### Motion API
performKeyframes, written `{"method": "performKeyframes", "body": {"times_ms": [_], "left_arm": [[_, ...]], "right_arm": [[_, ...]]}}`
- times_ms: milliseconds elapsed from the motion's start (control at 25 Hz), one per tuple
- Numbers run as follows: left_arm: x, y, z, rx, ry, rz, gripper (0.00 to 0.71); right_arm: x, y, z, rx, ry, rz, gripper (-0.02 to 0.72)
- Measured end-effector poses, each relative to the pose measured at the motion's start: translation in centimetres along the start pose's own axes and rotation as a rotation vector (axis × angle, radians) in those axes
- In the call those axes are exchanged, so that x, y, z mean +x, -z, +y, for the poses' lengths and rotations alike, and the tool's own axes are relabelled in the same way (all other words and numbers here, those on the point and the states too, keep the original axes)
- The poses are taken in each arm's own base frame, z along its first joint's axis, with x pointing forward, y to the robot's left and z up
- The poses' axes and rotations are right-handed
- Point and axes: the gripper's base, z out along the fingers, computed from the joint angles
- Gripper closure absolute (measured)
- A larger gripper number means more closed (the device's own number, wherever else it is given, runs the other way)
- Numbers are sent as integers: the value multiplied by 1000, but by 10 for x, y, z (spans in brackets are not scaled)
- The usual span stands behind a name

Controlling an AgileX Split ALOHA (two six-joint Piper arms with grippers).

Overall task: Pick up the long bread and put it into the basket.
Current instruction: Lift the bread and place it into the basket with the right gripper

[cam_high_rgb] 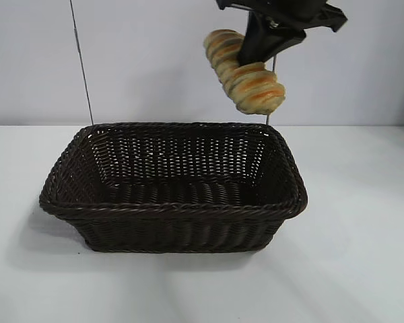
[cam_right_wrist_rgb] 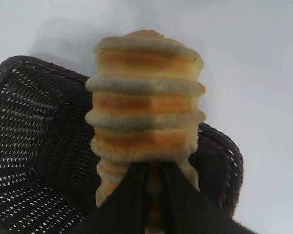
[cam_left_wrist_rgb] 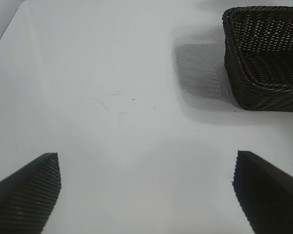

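Observation:
The long bread (cam_high_rgb: pixel 246 79), golden-tan with orange-brown ridged stripes, hangs in the air above the far right corner of the basket (cam_high_rgb: pixel 168 208). My right gripper (cam_high_rgb: pixel 256 50) is shut on the bread's middle and holds it high, tilted. In the right wrist view the bread (cam_right_wrist_rgb: pixel 145 97) fills the centre with the fingers (cam_right_wrist_rgb: pixel 129 200) squeezed into it, and the dark wicker basket (cam_right_wrist_rgb: pixel 34 146) lies below. My left gripper (cam_left_wrist_rgb: pixel 146 195) is open and empty, high over bare table to the side of the basket (cam_left_wrist_rgb: pixel 263 58).
The white table (cam_high_rgb: pixel 350 269) stretches around the basket on all sides. A thin dark cable (cam_high_rgb: pixel 81 60) hangs against the back wall at the left.

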Motion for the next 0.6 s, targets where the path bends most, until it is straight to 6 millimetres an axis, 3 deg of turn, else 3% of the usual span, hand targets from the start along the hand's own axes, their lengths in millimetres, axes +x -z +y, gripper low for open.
{"method": "performKeyframes", "body": {"times_ms": [280,600], "left_arm": [[0,0,0,0,0,0,20],[0,0,0,0,0,0,20]], "right_arm": [[-6,-31,30,-90,326,9,671],[13,-85,47,-173,360,86,671]]}}
